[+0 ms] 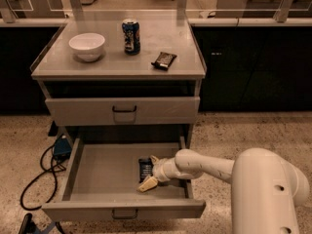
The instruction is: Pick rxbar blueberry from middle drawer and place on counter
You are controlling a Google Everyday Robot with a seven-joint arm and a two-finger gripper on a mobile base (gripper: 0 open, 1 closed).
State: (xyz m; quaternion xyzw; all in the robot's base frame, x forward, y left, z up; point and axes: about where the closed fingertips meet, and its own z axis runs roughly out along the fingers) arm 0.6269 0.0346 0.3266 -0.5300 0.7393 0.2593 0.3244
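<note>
The middle drawer [105, 177] stands pulled open below the cabinet. The rxbar blueberry [145, 167], a small dark bar with pale lettering, lies flat on the drawer floor right of centre. My gripper [150, 172] reaches into the drawer from the right, down at the bar. Its fingers are open, one fingertip [146, 184] in front of the bar and the other behind it. The bar's right end is hidden by the gripper. The counter [112, 68] is the pale grey cabinet top above.
On the counter stand a white bowl [87, 46], a blue can [130, 36] and a wider dark wrapped bar [164, 60]. The taller-fronted drawer [122, 111] above is shut. A black cable and blue box [62, 146] lie on the floor at the left.
</note>
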